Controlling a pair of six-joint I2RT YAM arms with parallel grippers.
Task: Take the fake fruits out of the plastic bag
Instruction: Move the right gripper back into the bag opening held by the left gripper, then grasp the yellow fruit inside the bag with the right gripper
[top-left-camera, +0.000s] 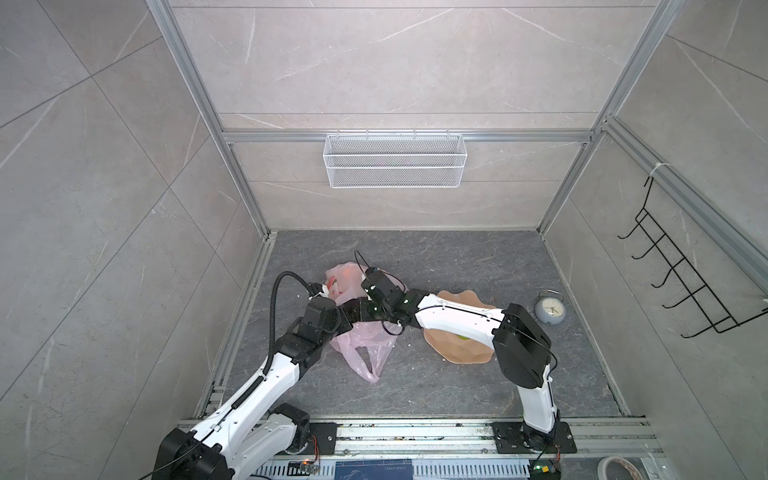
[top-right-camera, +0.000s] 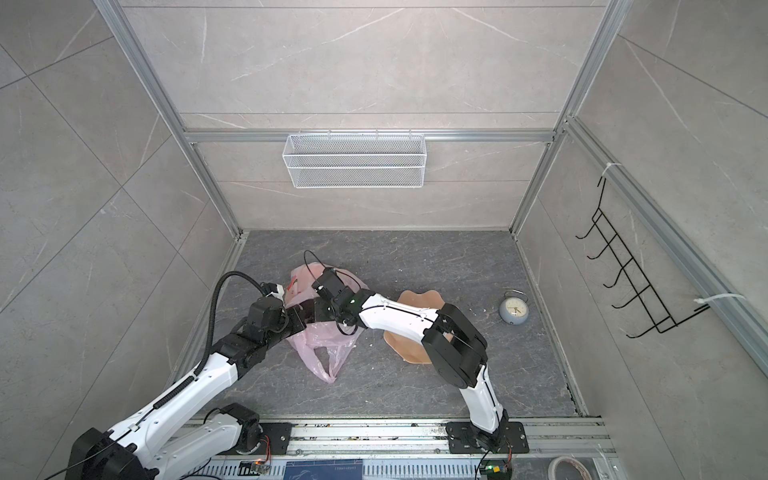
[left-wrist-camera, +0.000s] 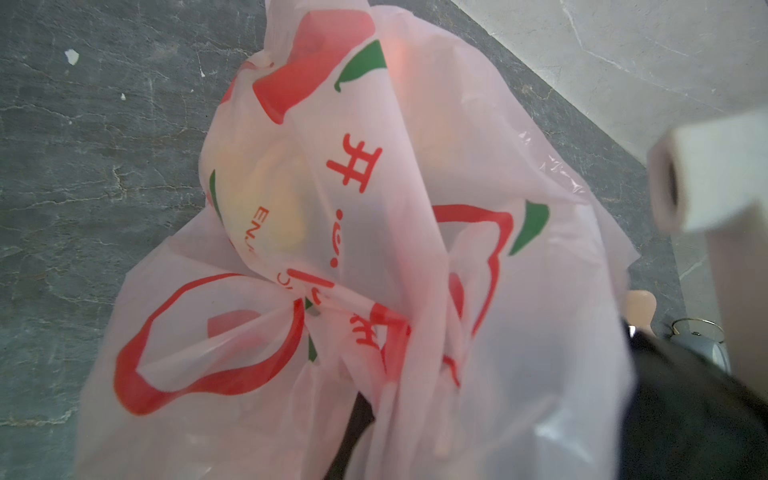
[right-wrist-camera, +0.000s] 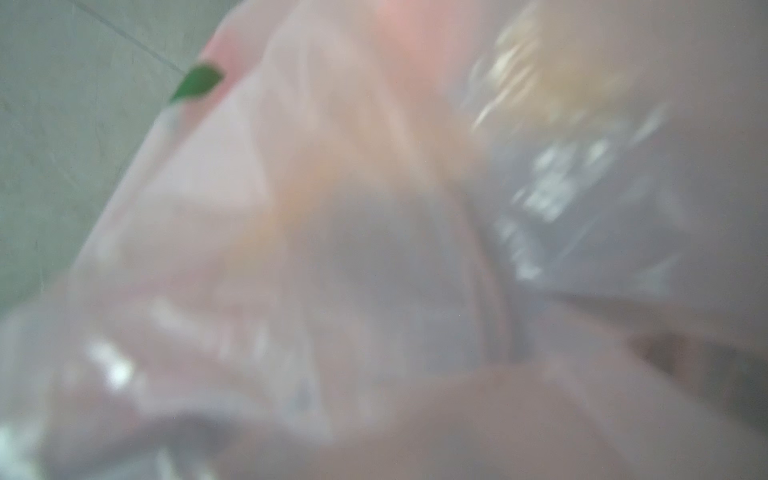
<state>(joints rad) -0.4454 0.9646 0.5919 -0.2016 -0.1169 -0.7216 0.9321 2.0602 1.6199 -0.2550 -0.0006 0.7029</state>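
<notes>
Top views — fruit-extraction step in hand. The plastic bag (top-left-camera: 361, 336) lies left of the plate (top-left-camera: 457, 353) on the desk (top-left-camera: 415, 386), its upper part gathered in the clenched left tool (left-wrist-camera: 359, 419). The right tool (top-left-camera: 370, 289) is buried in the film, grip impossible to tell. Fake fruits (left-wrist-camera: 270, 208) glow dimly inside. Next move: close on one piece and withdraw without snagging film — open desk lies beyond the bag, but the left rail (top-left-camera: 253, 299) is close.
</notes>
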